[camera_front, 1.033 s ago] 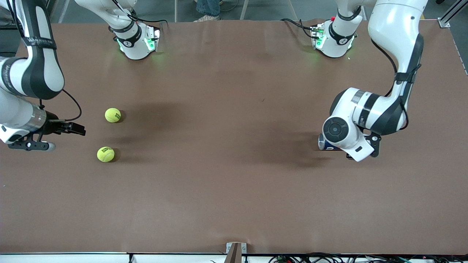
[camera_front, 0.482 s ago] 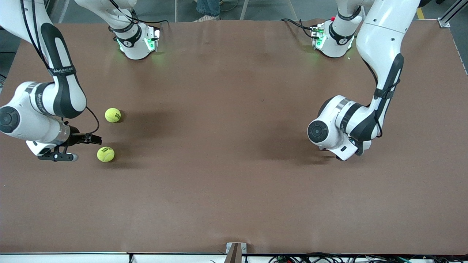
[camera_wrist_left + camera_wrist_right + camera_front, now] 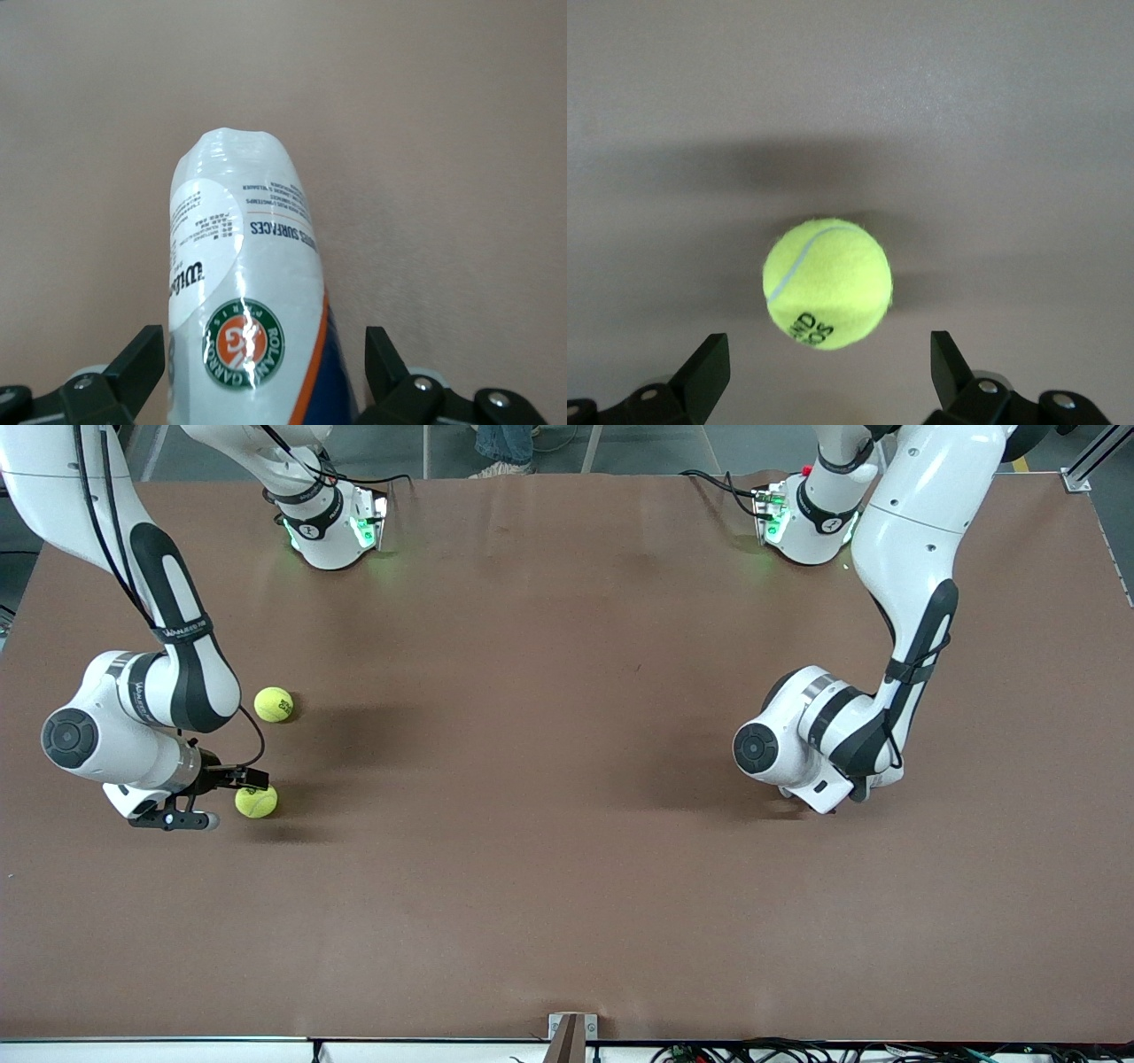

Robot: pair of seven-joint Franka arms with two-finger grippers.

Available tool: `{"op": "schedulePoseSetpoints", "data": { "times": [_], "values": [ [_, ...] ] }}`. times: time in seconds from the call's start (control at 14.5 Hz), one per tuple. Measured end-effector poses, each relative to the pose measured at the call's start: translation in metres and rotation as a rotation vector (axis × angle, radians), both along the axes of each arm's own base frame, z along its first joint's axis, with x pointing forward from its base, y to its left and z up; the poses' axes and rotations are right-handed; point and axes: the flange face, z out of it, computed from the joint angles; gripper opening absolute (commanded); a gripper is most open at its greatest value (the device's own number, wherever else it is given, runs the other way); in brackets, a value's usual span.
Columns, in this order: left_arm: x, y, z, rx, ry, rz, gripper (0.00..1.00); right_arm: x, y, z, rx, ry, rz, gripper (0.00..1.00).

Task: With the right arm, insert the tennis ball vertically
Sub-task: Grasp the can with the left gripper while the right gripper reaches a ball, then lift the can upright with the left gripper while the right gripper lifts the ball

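the tennis ball (image 3: 256, 801) that the right arm is after sits on the table (image 3: 532, 886) toward the right arm's end, nearer the front camera than the second tennis ball (image 3: 274, 704). the right gripper (image 3: 217, 797) is still above it and coming down, fingers spread wide, and in the right wrist view the ball (image 3: 827, 284) sits ahead of and between the two open fingers (image 3: 700, 376), not yet enclosed. no grip yet, as far as i can judge.

over toward the left arm's end, the left gripper (image 3: 266, 376) is down at the table, hidden under its own wrist in the front view. its wrist view shows the fingers apart on either side of a lying ball can (image 3: 252, 301), white wrap with a round logo, no contact that i can see.

so the task looks barely started: ball not picked, can not stood up or held, insertion all still to come.

against a second ago: the right arm has swung in from the table's edge and come down toward the nearer ball, and the left arm has dropped over the can, which now no longer shows in the front view. both balls lie where they were.
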Motion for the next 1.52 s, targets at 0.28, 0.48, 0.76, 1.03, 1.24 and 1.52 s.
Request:
{"op": "schedulePoseSetpoints", "data": {
  "times": [0.28,0.48,0.76,1.03,1.24,1.52],
  "values": [
    [-0.001,0.001,-0.002,0.008,0.000,-0.006,0.97,0.008,-0.001,-0.018,-0.004,-0.014,0.025,1.00],
    [-0.001,0.002,-0.002,0.008,-0.003,-0.002,0.84,0.012,-0.001,-0.032,-0.004,-0.019,0.027,1.00],
    [0.000,0.002,-0.001,0.009,-0.006,0.001,0.77,0.014,-0.001,-0.036,-0.003,-0.021,0.027,1.00],
    [0.000,0.002,0.000,0.008,-0.007,0.001,0.77,0.014,0.005,-0.039,0.004,-0.018,0.035,0.99],
    [0.003,0.000,0.002,0.000,-0.017,-0.002,0.77,0.014,0.007,-0.044,0.006,-0.014,0.038,0.89],
    [0.012,-0.011,0.020,-0.051,-0.027,0.004,0.77,0.013,0.007,-0.050,0.007,-0.011,0.051,0.50]
  ]
}}
